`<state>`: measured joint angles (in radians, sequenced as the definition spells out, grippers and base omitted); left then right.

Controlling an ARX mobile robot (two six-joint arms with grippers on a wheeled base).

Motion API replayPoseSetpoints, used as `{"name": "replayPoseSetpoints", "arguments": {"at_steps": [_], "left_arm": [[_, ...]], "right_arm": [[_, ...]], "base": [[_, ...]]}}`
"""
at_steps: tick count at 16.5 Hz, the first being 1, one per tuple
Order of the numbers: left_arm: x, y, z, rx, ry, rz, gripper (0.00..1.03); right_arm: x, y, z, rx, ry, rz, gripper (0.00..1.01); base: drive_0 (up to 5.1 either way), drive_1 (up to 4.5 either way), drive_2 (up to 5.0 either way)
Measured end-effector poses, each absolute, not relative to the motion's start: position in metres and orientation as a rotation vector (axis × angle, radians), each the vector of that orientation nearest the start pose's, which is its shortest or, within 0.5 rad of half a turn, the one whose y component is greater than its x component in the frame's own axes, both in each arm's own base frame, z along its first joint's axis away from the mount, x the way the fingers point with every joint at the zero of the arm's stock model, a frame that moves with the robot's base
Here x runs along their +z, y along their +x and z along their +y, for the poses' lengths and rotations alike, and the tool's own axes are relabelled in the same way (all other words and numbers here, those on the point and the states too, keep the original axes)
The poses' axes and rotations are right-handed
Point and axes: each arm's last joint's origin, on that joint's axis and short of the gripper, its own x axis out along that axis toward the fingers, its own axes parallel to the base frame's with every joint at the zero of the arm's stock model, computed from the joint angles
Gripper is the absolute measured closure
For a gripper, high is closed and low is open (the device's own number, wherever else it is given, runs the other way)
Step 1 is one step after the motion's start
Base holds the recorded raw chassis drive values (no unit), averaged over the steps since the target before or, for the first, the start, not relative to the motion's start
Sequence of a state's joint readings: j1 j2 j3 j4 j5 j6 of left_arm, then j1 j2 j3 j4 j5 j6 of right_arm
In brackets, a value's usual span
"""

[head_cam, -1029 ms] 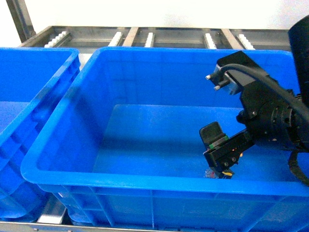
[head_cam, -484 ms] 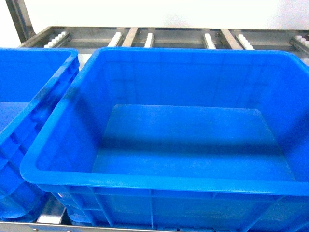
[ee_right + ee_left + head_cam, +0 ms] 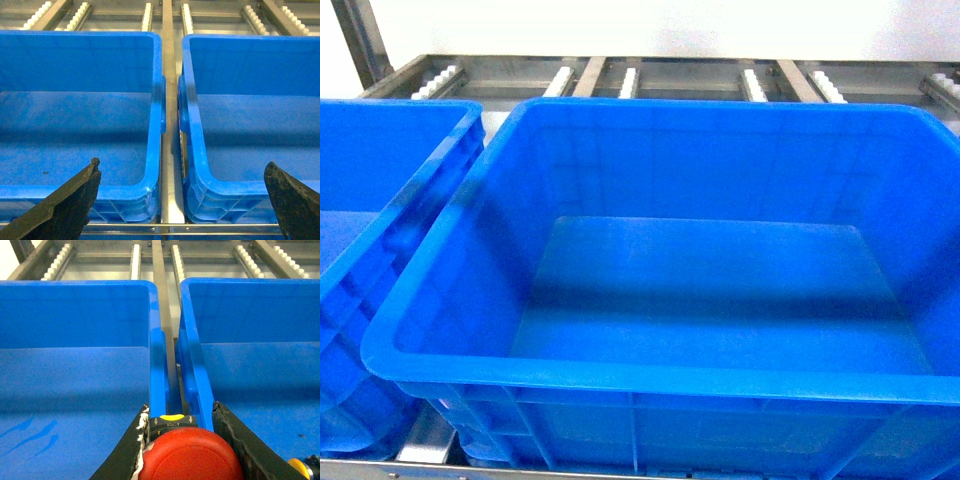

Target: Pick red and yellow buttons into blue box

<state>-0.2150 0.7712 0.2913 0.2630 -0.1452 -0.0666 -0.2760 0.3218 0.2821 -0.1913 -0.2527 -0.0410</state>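
Observation:
The blue box (image 3: pixel 650 375) fills the middle of the head view; no button and no gripper shows there. In the left wrist view my left gripper (image 3: pixel 180 407) is shut on the red button (image 3: pixel 187 457), whose black switch body points forward. It hangs over the gap between two blue crates, close to the rim of the right one (image 3: pixel 192 355). The yellow button (image 3: pixel 299 468) peeks in low at the right edge, beside my right finger, apparently inside that right crate. In the right wrist view my right gripper (image 3: pixel 182 165) is wide open and holds nothing.
A second blue crate (image 3: pixel 390 200) stands left of the box. A metal rail (image 3: pixel 168 150) runs between the left crate (image 3: pixel 155 100) and right crate (image 3: pixel 192 125) under my right gripper. Roller conveyor tracks (image 3: pixel 620 80) lie behind the crates.
One second ago my right arm reached into the blue box, gripper near its floor. It has since pulled out of the head view, and the box looks bare.

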Motion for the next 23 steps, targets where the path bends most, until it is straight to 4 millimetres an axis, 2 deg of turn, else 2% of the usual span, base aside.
{"name": "replayPoseSetpoints", "arguments": {"at_steps": [2,4,5,8,9,12,13,14,15,17,19,20,23], "left_arm": [[0.215,0.180,-0.036,-0.103,-0.037,0.197,0.72],[0.227,0.208,-0.046,-0.189,-0.014,0.181,0.72],[0.227,0.227,-0.054,-0.270,0.010,0.236,0.72],[0.217,0.280,-0.087,-0.508,0.054,0.346,0.72],[0.205,0.306,-0.104,-0.574,0.096,0.388,0.72],[0.176,0.312,-0.110,-0.617,0.100,0.499,0.72],[0.166,0.309,-0.112,-0.610,0.110,0.518,0.60],[0.161,0.305,-0.114,-0.617,0.105,0.521,0.53],[0.157,0.301,-0.116,-0.615,0.110,0.536,0.50],[0.151,0.294,-0.124,-0.613,0.118,0.544,0.32],[0.158,0.295,-0.128,-0.608,0.103,0.499,0.10],[0.172,0.299,-0.117,-0.539,0.069,0.431,0.05],[0.224,0.294,-0.072,-0.343,-0.029,0.238,0.05]], "right_arm": [[0.215,0.108,-0.023,-0.019,0.019,0.222,0.03],[0.215,0.108,-0.023,-0.019,0.019,0.222,0.03],[0.215,0.108,-0.023,-0.019,0.019,0.222,0.03],[0.215,0.108,-0.023,-0.019,0.019,0.222,0.03],[0.215,0.108,-0.023,-0.019,0.019,0.222,0.03],[0.215,0.108,-0.023,-0.019,0.019,0.222,0.03],[0.215,0.108,-0.023,-0.019,0.019,0.222,0.03],[0.215,0.108,-0.023,-0.019,0.019,0.222,0.03],[0.215,0.108,-0.023,-0.019,0.019,0.222,0.03],[0.215,0.108,-0.023,-0.019,0.019,0.222,0.03],[0.215,0.108,-0.023,-0.019,0.019,0.222,0.03],[0.215,0.108,-0.023,-0.019,0.019,0.222,0.03],[0.215,0.108,-0.023,-0.019,0.019,0.222,0.03]], "base": [[0.0,0.00,0.0],[0.0,0.00,0.0],[0.0,0.00,0.0],[0.0,0.00,0.0],[0.0,0.00,0.0],[0.0,0.00,0.0],[0.0,0.00,0.0],[0.0,0.00,0.0],[0.0,0.00,0.0],[0.0,0.00,0.0],[0.0,0.00,0.0],[0.0,0.00,0.0],[0.0,0.00,0.0]]}}
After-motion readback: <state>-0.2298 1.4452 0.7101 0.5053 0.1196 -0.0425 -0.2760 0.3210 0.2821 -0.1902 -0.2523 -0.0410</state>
